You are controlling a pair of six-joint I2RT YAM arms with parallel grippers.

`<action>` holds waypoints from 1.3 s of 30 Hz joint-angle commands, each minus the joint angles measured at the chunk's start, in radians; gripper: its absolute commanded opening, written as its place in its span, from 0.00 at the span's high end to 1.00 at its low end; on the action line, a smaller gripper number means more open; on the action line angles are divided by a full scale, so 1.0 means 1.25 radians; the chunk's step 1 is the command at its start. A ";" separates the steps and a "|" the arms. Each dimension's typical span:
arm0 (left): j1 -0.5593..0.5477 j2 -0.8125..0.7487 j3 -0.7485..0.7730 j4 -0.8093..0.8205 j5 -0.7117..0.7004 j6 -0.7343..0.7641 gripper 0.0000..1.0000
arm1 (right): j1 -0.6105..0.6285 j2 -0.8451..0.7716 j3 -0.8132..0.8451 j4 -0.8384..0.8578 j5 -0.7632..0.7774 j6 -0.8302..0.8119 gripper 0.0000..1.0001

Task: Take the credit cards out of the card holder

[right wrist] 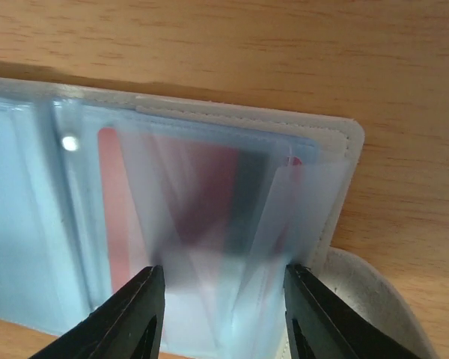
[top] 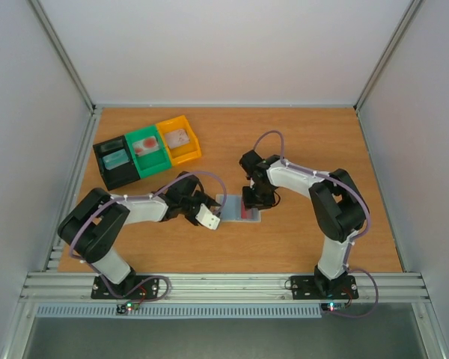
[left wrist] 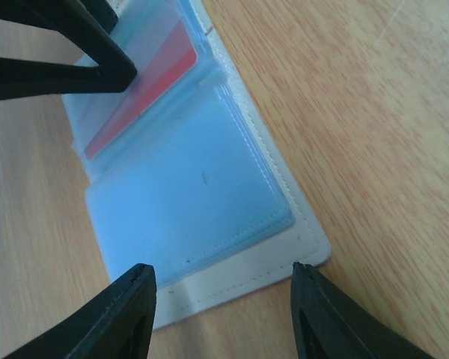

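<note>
Card holder (top: 236,207): one item, a translucent pale blue-grey folding sleeve in a whitish stitched cover. We list it as lying open and flat on the wooden table (top: 299,142), near the middle and between the two grippers, well apart from the bins. A whitish tab sticks out from its edge, just beside the right-hand fingers.

Reddish-pink card (left wrist: 146,90): one item, inside the pocket on the right arm's side, showing through the plastic. The other pocket looks pale blue all over, and we cannot tell whether a card lies in it.

Left gripper (left wrist: 218,275): placed low over the holder's pale blue half. Its fingers (left wrist: 138,292) are spread, and the holder's whitish outer edge runs between them. We see nothing pinched.

Right gripper (right wrist: 223,275): placed over the pocket with the reddish card. Its fingers (right wrist: 146,299) stand apart, with a blurred translucent leaf of the sleeve spanning the gap between them. We cannot tell whether they press on that leaf.

Bins: three, in a touching row at the far left of the table.
- Black bin (top: 123,179), with a pale bluish item inside.
- Green bin (top: 156,161), with a reddish item inside.
- Yellow bin (top: 187,155), with a pale item inside.
</note>
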 commanded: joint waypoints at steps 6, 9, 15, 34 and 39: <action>-0.003 0.067 -0.004 0.001 0.056 0.058 0.49 | -0.003 -0.012 -0.015 0.089 -0.193 -0.012 0.57; -0.004 0.069 -0.005 0.008 0.054 0.063 0.49 | -0.003 -0.034 -0.025 0.136 -0.271 -0.007 0.58; -0.004 0.064 -0.006 0.005 0.053 0.048 0.50 | -0.003 -0.057 -0.019 0.173 -0.303 0.002 0.57; -0.004 0.028 -0.055 0.024 0.090 0.081 0.46 | -0.029 -0.105 0.031 -0.012 -0.007 -0.002 0.53; -0.003 0.019 -0.062 0.024 0.081 0.086 0.47 | -0.044 -0.074 0.033 -0.077 0.113 0.018 0.60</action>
